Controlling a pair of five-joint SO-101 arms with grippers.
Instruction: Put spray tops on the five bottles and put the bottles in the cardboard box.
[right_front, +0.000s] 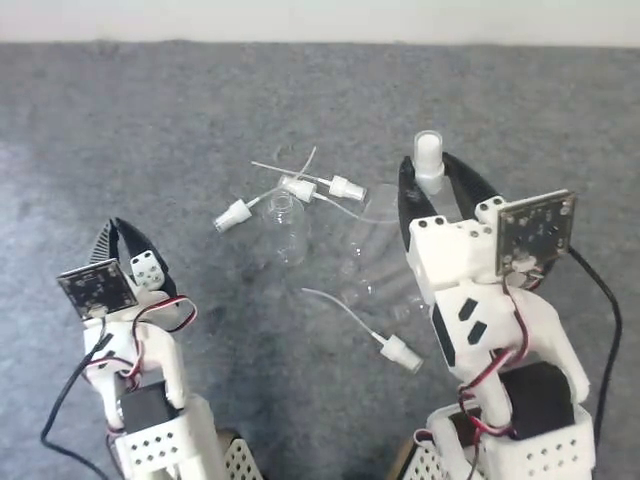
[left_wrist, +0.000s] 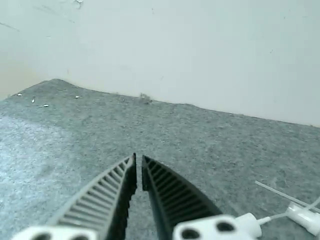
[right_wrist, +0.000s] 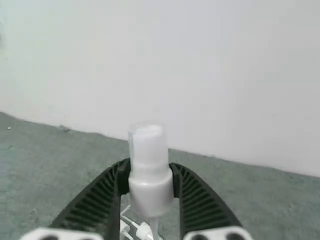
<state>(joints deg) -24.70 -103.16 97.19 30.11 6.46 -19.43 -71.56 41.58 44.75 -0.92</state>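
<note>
My right gripper (right_front: 428, 176) is shut on a white spray top (right_front: 428, 152), held upright above the table with its cap (right_wrist: 147, 145) standing between the jaws of that gripper (right_wrist: 148, 172). A clear bottle (right_front: 285, 226) lies on the grey mat (right_front: 150, 120), with more clear bottles (right_front: 372, 262) lying beside it near the right arm. Loose spray tops with thin tubes lie around them (right_front: 232, 214) (right_front: 298, 187) (right_front: 347, 187) (right_front: 400, 352). My left gripper (right_front: 128, 238) is shut and holds nothing, at the near left, apart from the bottles; its closed tips (left_wrist: 139, 160) hang above the mat.
The mat runs back to a pale wall (left_wrist: 200, 45). Open mat lies on the far left and far right. Two spray tops (left_wrist: 305, 216) (left_wrist: 247, 223) show past the left gripper.
</note>
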